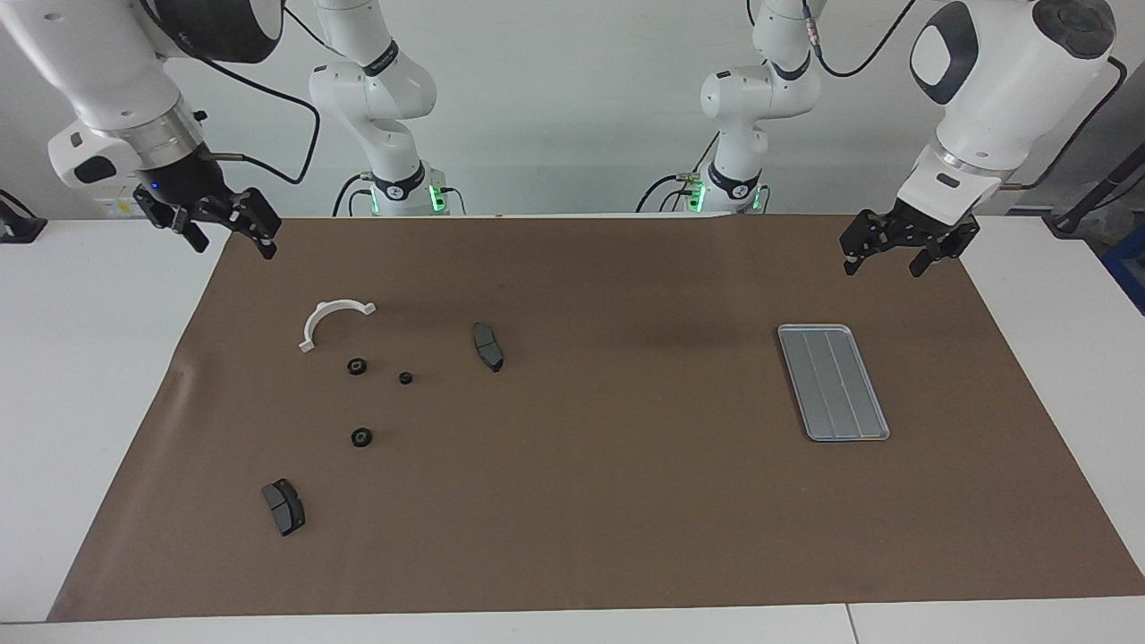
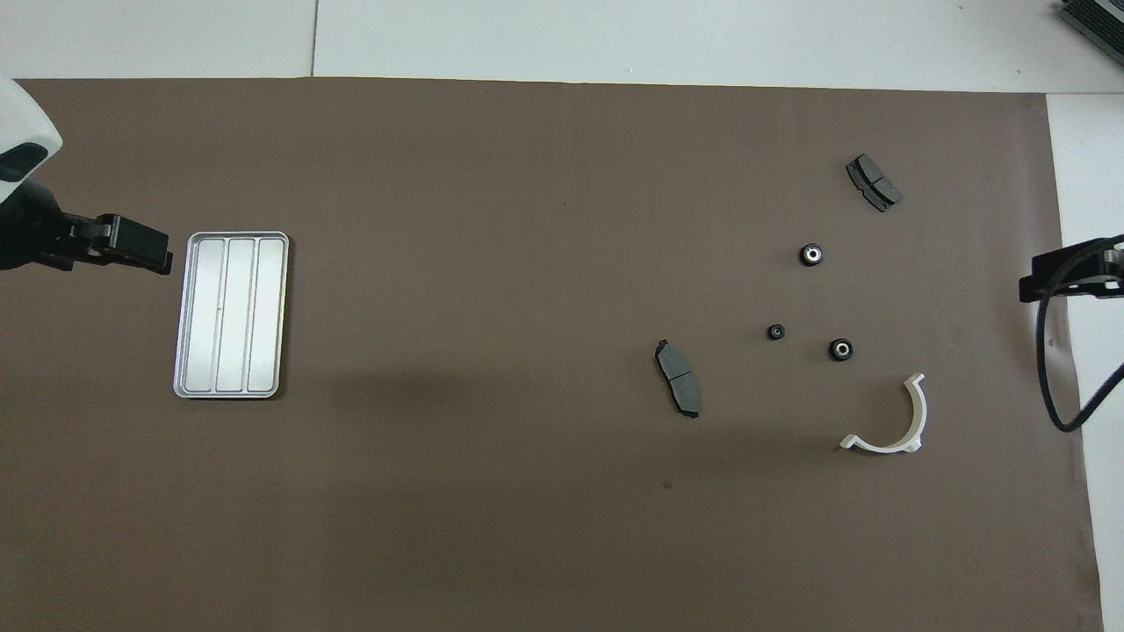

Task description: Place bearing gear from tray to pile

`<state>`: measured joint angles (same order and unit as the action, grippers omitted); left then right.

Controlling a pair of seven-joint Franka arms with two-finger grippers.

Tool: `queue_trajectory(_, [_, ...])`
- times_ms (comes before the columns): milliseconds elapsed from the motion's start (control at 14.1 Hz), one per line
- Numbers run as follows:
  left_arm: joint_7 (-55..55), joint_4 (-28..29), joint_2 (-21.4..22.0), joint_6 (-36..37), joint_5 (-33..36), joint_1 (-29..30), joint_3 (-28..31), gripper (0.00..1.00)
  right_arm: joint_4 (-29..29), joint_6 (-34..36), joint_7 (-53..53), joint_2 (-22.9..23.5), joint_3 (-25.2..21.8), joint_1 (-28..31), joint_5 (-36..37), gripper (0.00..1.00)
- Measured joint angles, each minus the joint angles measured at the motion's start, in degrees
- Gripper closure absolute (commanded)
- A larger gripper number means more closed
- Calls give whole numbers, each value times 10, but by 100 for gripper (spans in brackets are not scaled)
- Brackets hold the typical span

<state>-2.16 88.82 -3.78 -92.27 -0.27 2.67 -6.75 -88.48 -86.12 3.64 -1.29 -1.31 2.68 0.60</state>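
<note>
One tray (image 1: 834, 383), bare inside; three gears (image 1: 361, 437) on mat (image 1: 626, 537).

Bright, even light from overhead, soft faint shadows on the brown mat (image 1: 626, 501), no glare or blur, both views sharp.

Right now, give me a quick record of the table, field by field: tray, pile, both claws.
tray: empty, at the left arm's end
pile: white bracket, three gears, two brake pads, at the right arm's end
left claw: open, empty, raised near the tray
right claw: open, empty, raised at the mat's edge
</note>
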Motion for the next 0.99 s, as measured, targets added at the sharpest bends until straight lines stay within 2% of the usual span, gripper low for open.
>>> queue_trajectory(993, [0,0,0,0,0,0,0,0,-9,4,-20,-4,8,-6,13,0])
